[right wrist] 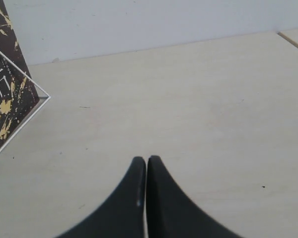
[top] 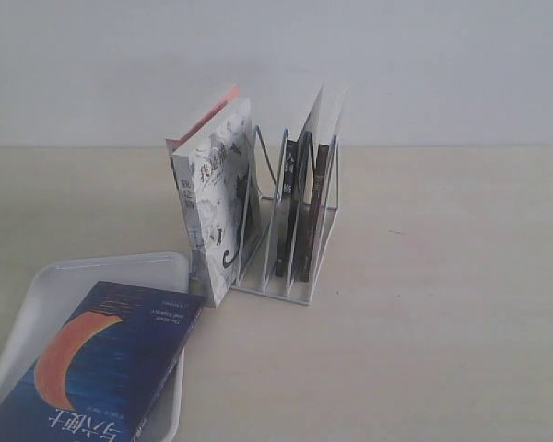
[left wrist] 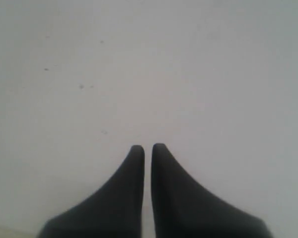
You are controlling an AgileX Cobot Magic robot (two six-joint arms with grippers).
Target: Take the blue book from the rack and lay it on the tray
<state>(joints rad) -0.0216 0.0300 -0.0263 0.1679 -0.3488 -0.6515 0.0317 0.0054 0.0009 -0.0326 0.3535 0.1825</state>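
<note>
The blue book is lying on the tray, apart from both pairs of jaws, which are pressing together empty.

Bare lab tabletop, blank white wall

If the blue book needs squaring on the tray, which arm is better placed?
Left, probably: the tray and blue book lie on the left gripper's side of the exterior view, while the right gripper hangs over the table by the rack. Both are shut, empty.
</note>
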